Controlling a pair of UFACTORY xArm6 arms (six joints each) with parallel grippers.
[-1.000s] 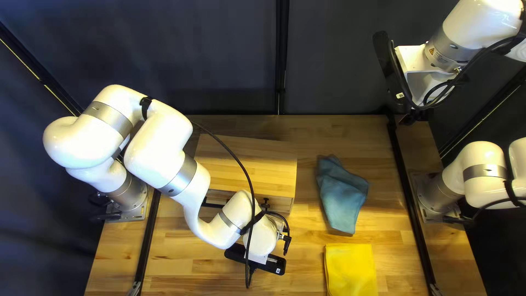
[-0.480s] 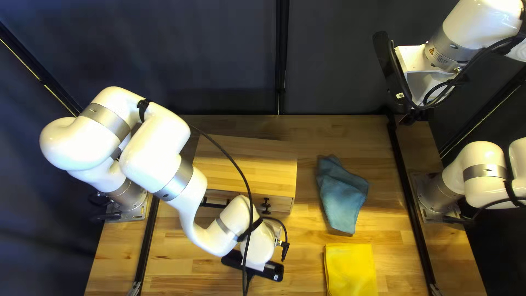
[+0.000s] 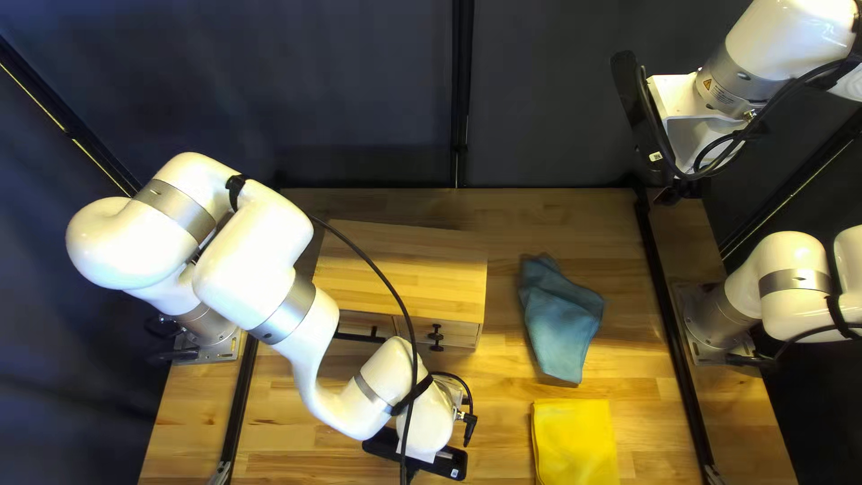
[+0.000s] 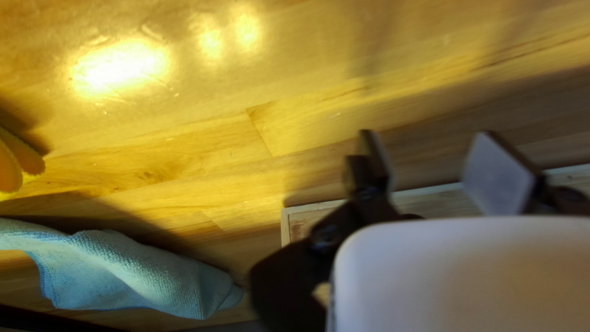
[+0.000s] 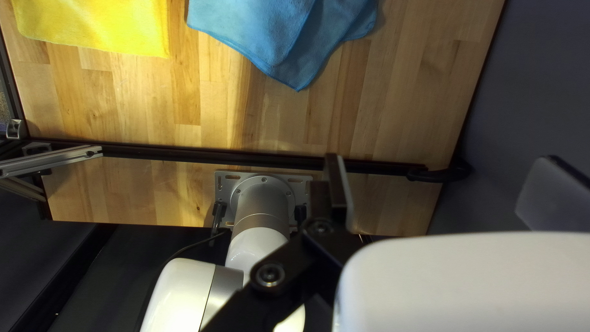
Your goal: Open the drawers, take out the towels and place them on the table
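My left claw [image 4: 426,157] is spread wide and empty, which only its wrist view shows. It has backed off from the boxy wooden drawer chest [image 3: 404,269]. My right claw [image 5: 440,175] gapes too. A rumpled blue towel [image 3: 559,323] and a folded yellow towel [image 3: 572,438] lie on the plank desk [image 3: 539,209], lower right of the top left view.

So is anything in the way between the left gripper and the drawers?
Nothing I can see. The left gripper is open and sits close in front of the drawer box, with only bare table around it. The blue towel and yellow towel lie off to the side.
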